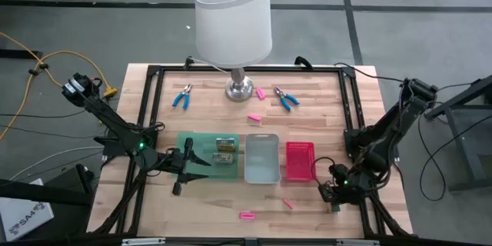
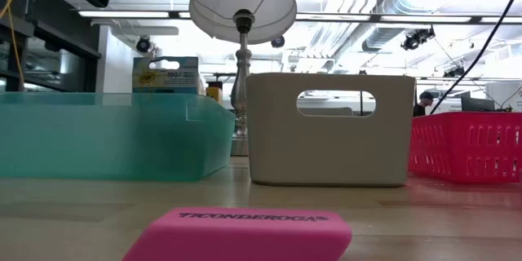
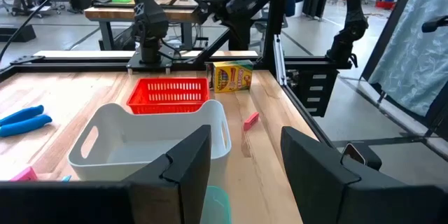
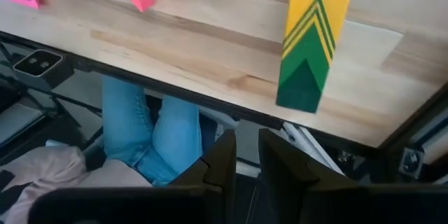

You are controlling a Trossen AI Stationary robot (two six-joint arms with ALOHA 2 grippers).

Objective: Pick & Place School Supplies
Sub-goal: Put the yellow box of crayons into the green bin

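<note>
The right gripper [image 1: 335,194] sits at the worktop's [image 1: 307,207] near right corner, jaws nearly closed and empty, beside a standing crayon pack [image 4: 311,38]. The left gripper [image 1: 201,163], jaws apart and empty, hovers over the green tray [image 1: 192,142]. Next: regrasp the pack.

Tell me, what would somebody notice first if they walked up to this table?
Probably the big white-shaded lamp standing at the table's far edge. Next, the row of three trays in the middle: green tray, grey tray and pink tray. Up close, a pink eraser lies on the wood in front of them.
</note>
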